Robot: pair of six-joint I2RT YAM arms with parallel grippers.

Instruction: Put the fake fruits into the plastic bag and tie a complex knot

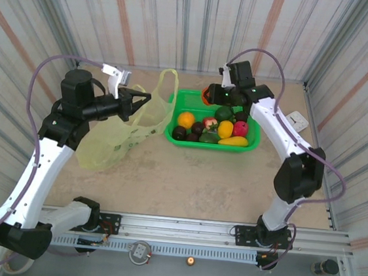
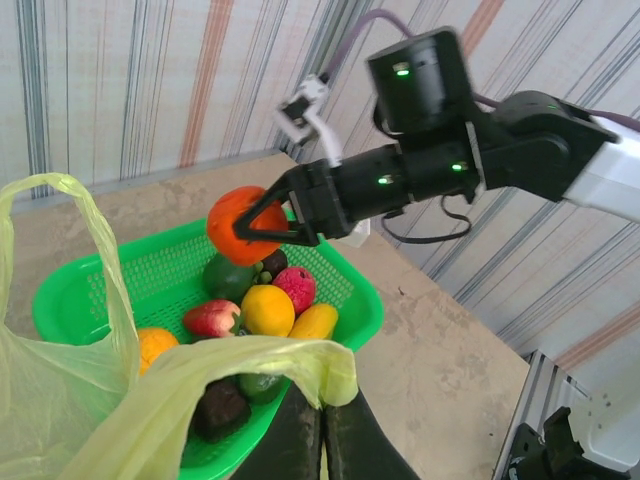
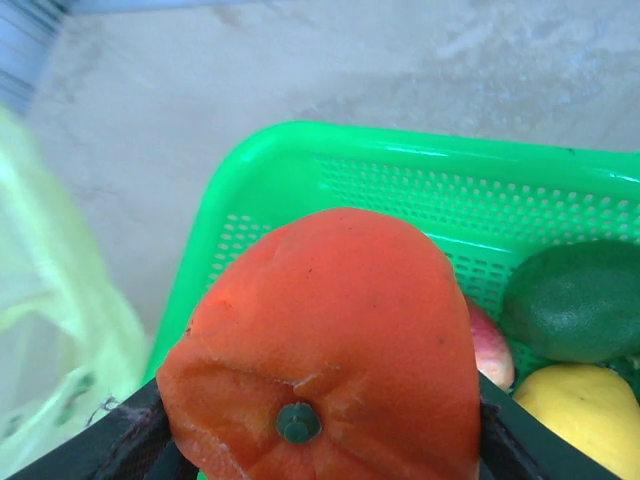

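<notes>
The right gripper (image 2: 266, 226) squeezes a big orange-red fruit (image 1: 207, 94) between its two fingers and holds it in the air over the far left corner of the green basket (image 1: 204, 146). The fruit is roundish, so it may slip out and bounce off the table (image 1: 186, 178) if the squeeze is too soft. The left gripper (image 1: 139, 100) is closed tight on the top edge of the plastic bag (image 1: 115, 137) and holds that edge up, just beside the basket's left side. The bag is thin and floppy. Its mouth may sag or fold shut, and then the fruit would hit the edge and roll away. The two arms are near each other there, so they could bump if the right one swings across too fast. The bag sits on the left half of the table, between the left edge and the basket, and no fruit can be seen inside it. The basket sits near the far edge, about in the middle. It holds the other fruits (image 1: 225, 129): orange, yellow, pink, red, dark green and dark brown ones.
</notes>
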